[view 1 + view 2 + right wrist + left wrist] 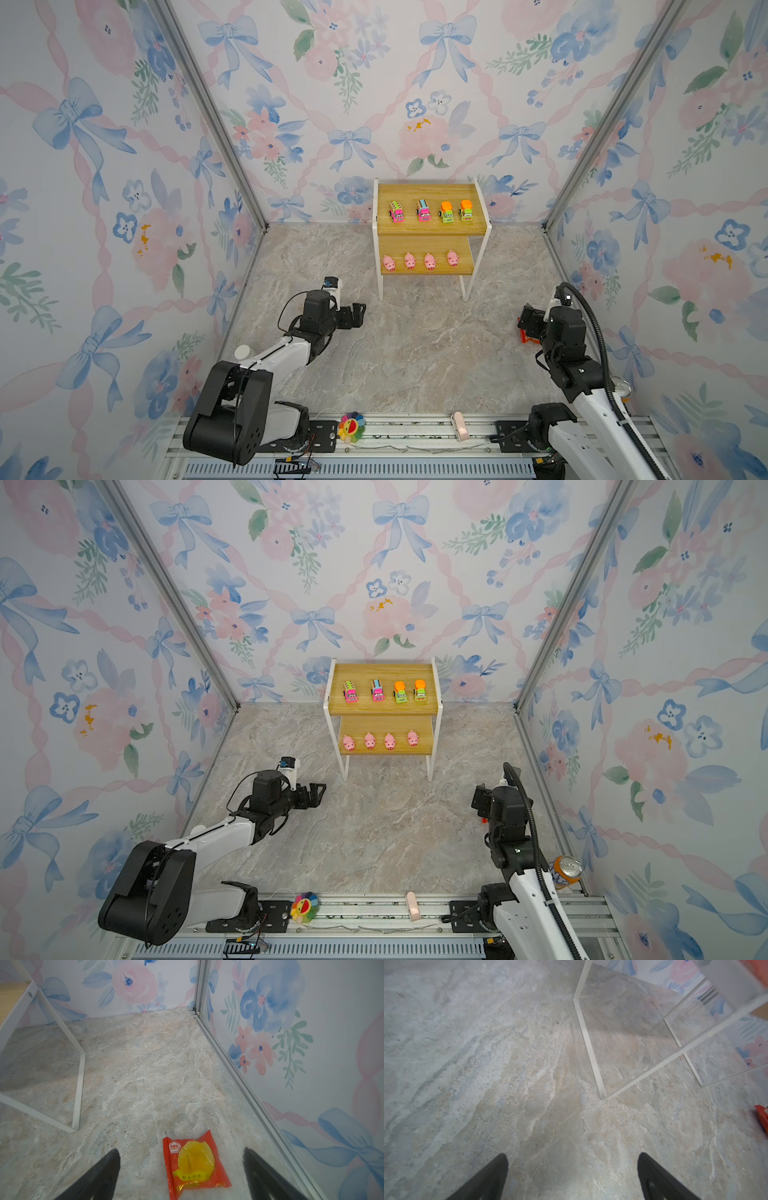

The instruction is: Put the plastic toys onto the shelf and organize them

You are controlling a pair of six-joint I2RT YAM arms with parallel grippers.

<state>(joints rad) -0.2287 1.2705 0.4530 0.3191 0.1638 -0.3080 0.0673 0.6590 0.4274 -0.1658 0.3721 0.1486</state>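
The shelf [428,191] [384,672] stands at the back of the marble floor. Two pink trucks [396,211] and two green trucks [446,212] line its upper board. Several pink pigs [409,261] stand in a row on the lower board. My left gripper [357,311] [573,1157] hovers open over bare floor, left of the shelf's front leg [589,1047]. My right gripper [525,318] [181,1152] is open near the right wall, with nothing held. A red snack packet [195,1165] lies flat on the floor under it, between the fingers.
An orange soda can [566,872] stands by the right arm's base. A rainbow flower toy [351,426] and a small pink object [459,426] sit on the front rail. Floral walls with metal frame rails [249,1093] close in three sides.
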